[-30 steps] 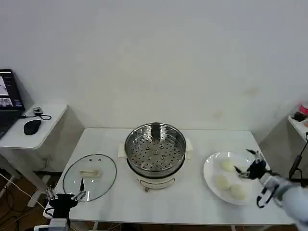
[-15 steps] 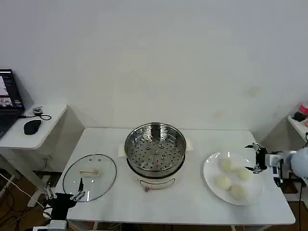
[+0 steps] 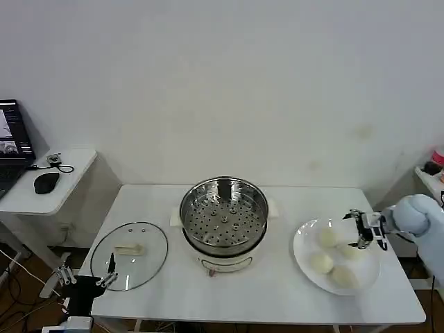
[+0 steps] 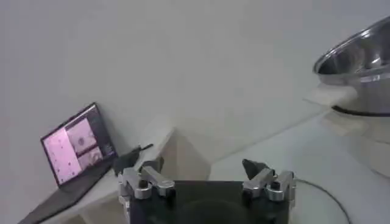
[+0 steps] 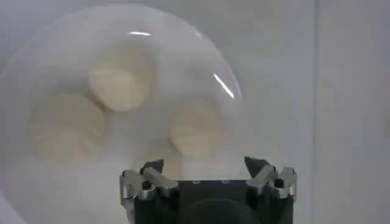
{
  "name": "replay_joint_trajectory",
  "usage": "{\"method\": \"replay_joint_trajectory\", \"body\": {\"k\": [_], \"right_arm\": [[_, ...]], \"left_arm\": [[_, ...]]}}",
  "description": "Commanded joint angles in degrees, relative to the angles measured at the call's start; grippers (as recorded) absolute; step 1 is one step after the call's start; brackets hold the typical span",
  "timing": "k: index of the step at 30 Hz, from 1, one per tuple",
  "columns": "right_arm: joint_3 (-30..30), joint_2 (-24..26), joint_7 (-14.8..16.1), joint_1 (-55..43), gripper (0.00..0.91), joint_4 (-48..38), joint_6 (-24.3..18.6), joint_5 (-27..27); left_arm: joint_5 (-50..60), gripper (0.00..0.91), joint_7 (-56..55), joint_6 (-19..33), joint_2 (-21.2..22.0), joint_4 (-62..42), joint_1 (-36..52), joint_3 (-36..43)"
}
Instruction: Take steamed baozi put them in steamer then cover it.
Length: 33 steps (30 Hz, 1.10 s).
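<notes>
Several cream-white steamed baozi (image 3: pixel 327 238) lie on a white plate (image 3: pixel 300 244) at the table's right; the right wrist view shows them (image 5: pixel 120 79) from above. My right gripper (image 3: pixel 361 229) hovers open over the plate's right side, just above one bun (image 3: pixel 352 252), with nothing between its fingers (image 5: pixel 204 165). The shiny steamer (image 3: pixel 223 220) stands empty at the table's middle, its perforated tray bare. The glass cover (image 3: pixel 130 254) lies flat at the table's left front. My left gripper (image 3: pixel 87 279) hangs open off the table's front left corner (image 4: pixel 202 165).
A side table (image 3: pixel 69 166) with a mouse and a laptop (image 4: pixel 73 143) stands to the left. The steamer's rim (image 4: pixel 359 55) appears beyond the left gripper. Bare tabletop lies between steamer and plate.
My right arm has come down and turned, so it now reaches over the plate from the right. The left gripper has risen slightly.
</notes>
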<state>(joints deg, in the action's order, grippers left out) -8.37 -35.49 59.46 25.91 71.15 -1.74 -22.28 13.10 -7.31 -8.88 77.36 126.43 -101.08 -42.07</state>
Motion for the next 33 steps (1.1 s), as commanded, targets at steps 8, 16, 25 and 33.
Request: {"method": "replay_joint_trajectory", "body": {"k": [8,16,25,33], "right_arm": [[-10.53,-9.41,1.52,-8.91,0.907,-12.38,-1.12,-3.66],[-10.95,-10.08,1.24,-9.12,0.907,-13.50,-0.89,-4.43],[-11.84,-9.51,1.17,-9.57,0.665,-13.42,-0.58,-3.63],[-13.47,-5.74,2.02,-12.89,0.665,-7.37,-0.39,1.35]], "left_arm": [[1.19,0.907,-0.03,0.55,0.41,-0.70,-0.33,0.26],[1.98,0.907,-0.44,1.04,0.64,-0.94,-0.48,0.27],[2.12,0.907,-0.60,1.11,0.69,-0.81,-0.65,0.26],[2.08,0.907,-0.81,1.08,0.61,-0.52,-0.78,0.11]]}}
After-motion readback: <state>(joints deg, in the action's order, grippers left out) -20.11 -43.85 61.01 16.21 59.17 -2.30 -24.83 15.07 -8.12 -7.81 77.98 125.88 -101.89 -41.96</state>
